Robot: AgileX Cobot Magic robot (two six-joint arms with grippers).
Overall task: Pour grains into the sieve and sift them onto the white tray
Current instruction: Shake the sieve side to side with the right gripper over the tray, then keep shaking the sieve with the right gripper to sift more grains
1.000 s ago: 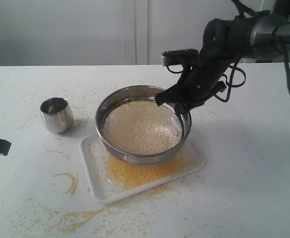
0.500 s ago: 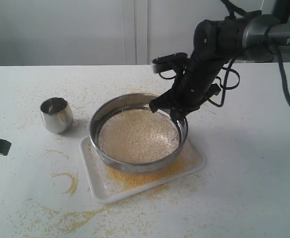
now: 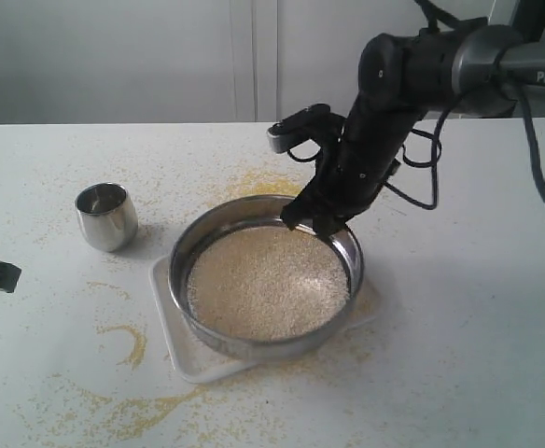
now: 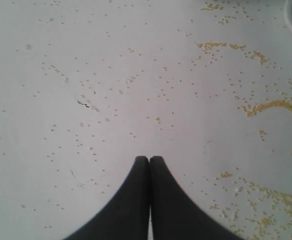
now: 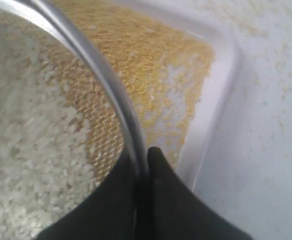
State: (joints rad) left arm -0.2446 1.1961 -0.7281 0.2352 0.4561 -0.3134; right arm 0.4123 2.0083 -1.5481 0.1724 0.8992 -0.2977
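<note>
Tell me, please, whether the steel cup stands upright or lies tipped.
Upright: the steel cup stands on its base, its open mouth facing up.

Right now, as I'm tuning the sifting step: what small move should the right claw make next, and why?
Probably a short sideways shake of the sieve, held over the white tray. The right claw is shut on its rim, whitish kernels cover the mesh, and yellow meal lies on the tray beneath, so more may sift through.
</note>
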